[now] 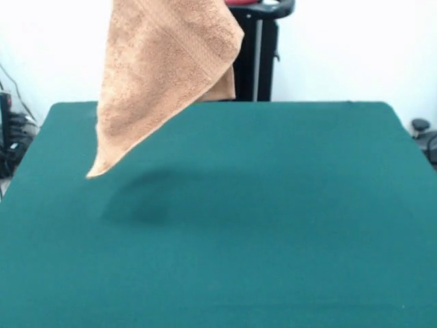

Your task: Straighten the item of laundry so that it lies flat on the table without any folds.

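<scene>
The towel hangs at upper left, long axis near vertical, its lowest corner pointing down-left above the bench; the gripper is out of frame.

i only have the front view: it looks down at a slant across the table from its near edge toward the far edge and white wall, close enough that the near corners fall outside the picture.

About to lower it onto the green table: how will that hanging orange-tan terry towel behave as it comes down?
The orange-tan terry towel is probably floppy: it hangs in a drape, tapering to a low corner. That corner would likely touch the dark green cloth-covered table first and buckle. Its fluffy pile may drag rather than slide.
</scene>
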Available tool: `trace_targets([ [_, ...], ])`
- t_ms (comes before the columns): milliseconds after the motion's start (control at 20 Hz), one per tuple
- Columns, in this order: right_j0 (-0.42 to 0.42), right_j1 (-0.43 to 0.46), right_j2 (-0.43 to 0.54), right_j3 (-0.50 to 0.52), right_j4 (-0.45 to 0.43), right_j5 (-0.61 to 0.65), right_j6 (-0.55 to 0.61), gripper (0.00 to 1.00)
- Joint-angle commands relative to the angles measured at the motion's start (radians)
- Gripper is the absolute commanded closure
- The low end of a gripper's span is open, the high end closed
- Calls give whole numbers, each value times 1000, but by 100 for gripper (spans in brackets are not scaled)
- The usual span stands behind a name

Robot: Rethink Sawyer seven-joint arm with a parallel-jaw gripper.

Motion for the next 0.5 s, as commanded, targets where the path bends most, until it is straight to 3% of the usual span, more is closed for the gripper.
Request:
trace_targets([
  [50, -80, 65, 215, 196, -68, -142, -198, 100],
  [500, -136, 110, 285, 228, -151, -228, -108, 100],
])
